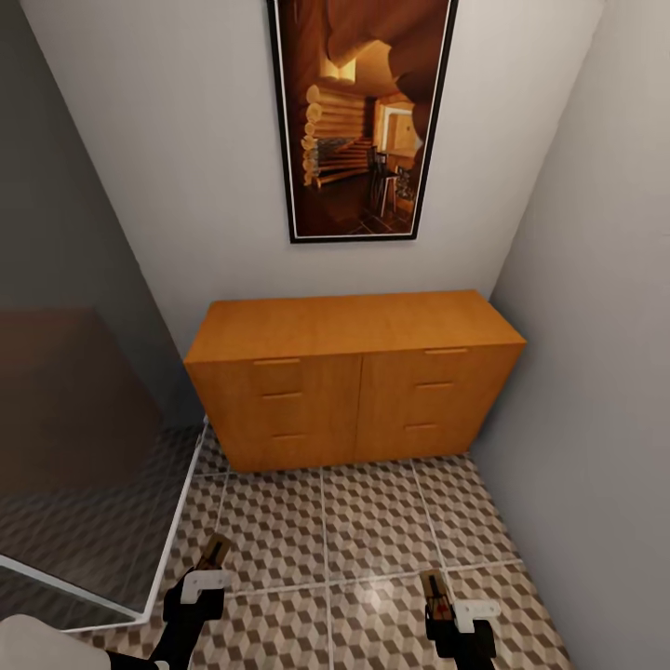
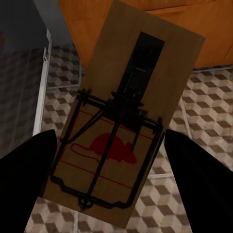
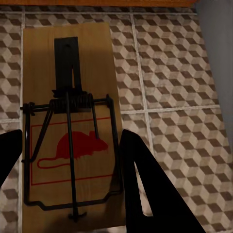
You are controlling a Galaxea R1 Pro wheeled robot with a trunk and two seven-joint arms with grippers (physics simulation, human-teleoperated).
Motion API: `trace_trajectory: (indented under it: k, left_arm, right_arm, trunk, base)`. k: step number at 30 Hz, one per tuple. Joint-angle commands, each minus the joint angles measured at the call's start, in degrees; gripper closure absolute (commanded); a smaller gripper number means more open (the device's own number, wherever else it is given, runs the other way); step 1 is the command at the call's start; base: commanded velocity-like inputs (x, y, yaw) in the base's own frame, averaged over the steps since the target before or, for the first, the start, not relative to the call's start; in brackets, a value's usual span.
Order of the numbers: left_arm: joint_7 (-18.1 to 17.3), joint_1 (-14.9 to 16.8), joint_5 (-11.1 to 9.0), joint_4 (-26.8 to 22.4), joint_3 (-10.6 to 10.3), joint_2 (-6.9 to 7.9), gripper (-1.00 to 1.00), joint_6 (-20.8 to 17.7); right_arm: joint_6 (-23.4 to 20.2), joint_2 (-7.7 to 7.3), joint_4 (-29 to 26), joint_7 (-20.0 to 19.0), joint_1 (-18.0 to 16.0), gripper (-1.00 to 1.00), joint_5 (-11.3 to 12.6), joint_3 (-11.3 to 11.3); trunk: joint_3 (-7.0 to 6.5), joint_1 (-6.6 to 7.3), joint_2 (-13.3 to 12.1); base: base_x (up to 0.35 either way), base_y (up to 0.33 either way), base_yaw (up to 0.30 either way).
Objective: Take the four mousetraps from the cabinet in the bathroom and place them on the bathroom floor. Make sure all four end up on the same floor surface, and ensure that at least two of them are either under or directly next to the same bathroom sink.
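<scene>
The orange-brown cabinet stands against the back wall with all six drawers closed. My left gripper is low above the bathroom floor, shut on a mousetrap. In the left wrist view that mousetrap sits between the dark fingers, its red mouse mark facing the camera. My right gripper is shut on a second mousetrap. In the right wrist view this mousetrap is held by its near end between the fingers, over the cube-pattern tiles.
A glass shower panel with a white frame runs along the left. A dark-framed picture hangs above the cabinet. A grey wall closes the right side. Tiled floor lies between me and the cabinet.
</scene>
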State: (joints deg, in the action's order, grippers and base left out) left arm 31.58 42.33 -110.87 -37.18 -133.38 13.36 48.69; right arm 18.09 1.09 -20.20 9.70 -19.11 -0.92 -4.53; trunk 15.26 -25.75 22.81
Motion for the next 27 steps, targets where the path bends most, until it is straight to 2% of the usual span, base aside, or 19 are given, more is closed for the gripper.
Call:
trace_trajectory:
  k: [1, 27]
  left_arm:
    - [0.50, 0.12, 0.13, -0.17, -0.30, 0.00, 1.00, 0.16]
    - [0.50, 0.12, 0.14, -0.11, -0.31, 0.00, 1.00, 0.00]
  right_arm:
    - [0.10, -0.03, 0.06, 0.66, -0.05, 1.00, 0.10, -0.48]
    - [0.11, -0.03, 0.25, 0.67, -0.05, 1.00, 0.07, -0.48]
  trunk:
    - [0.01, -0.04, 0.11]
    - [-2.42, -0.04, 0.11]
  base:
    - [0.000, 0.000, 0.000]
    - [0.000, 0.000, 0.000]
